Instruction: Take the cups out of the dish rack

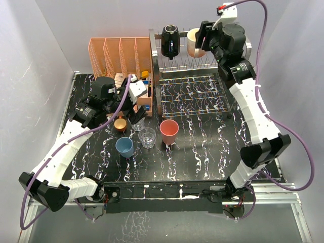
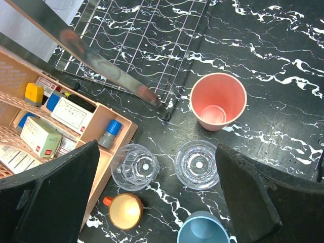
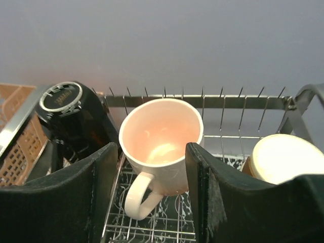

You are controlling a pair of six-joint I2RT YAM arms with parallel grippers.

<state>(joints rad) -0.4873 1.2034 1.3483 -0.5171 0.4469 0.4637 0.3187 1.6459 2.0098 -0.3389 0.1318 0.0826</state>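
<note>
On the upper tier of the silver wire dish rack [image 1: 192, 96] a peach mug [image 3: 162, 136] lies with its handle toward my wrist, next to a black mug [image 3: 76, 119]. My right gripper [image 3: 152, 147] is opening by the peach mug [image 1: 194, 43]. On the table stand a pink tumbler [image 2: 217, 101], two clear glasses [image 2: 135, 166] [image 2: 198, 163], a small orange cup [image 2: 124, 210] and a blue tumbler [image 2: 203, 230]. My left gripper [image 2: 157, 147] hovers open above them, holding nothing.
A peach-orange organizer [image 1: 119, 53] with small boxes and bottles [image 2: 43, 136] stands left of the rack. A pale round-topped item [image 3: 283, 157] sits on the rack just right of the peach mug. The rack's lower wire shelf [image 2: 147, 30] lies beside the pink tumbler.
</note>
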